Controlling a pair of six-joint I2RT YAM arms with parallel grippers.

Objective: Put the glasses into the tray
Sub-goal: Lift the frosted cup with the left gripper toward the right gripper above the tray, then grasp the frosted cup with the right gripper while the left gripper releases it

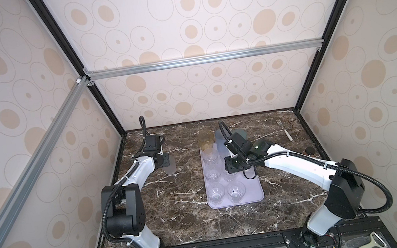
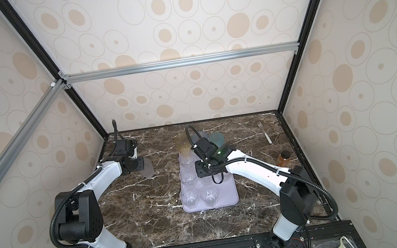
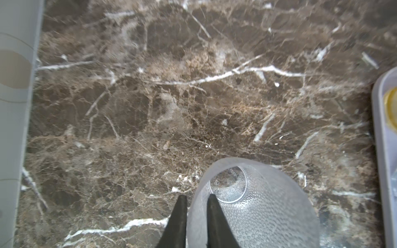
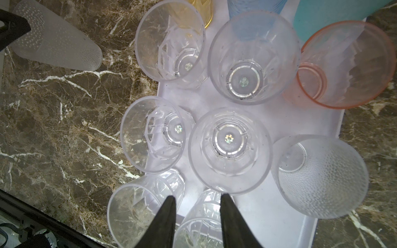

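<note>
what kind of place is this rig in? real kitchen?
Probably a lab test cell, not a kitchen: metal frame, wallpapered panels, two robot arms at a marble-look tabletop holding a tray of glasses.

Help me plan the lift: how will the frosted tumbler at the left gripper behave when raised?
Probably light: the frosted tumbler looks thin-walled and empty. Held by one rim wall in the left gripper, it may pivot. Its narrower base suggests easy tipping.
</note>
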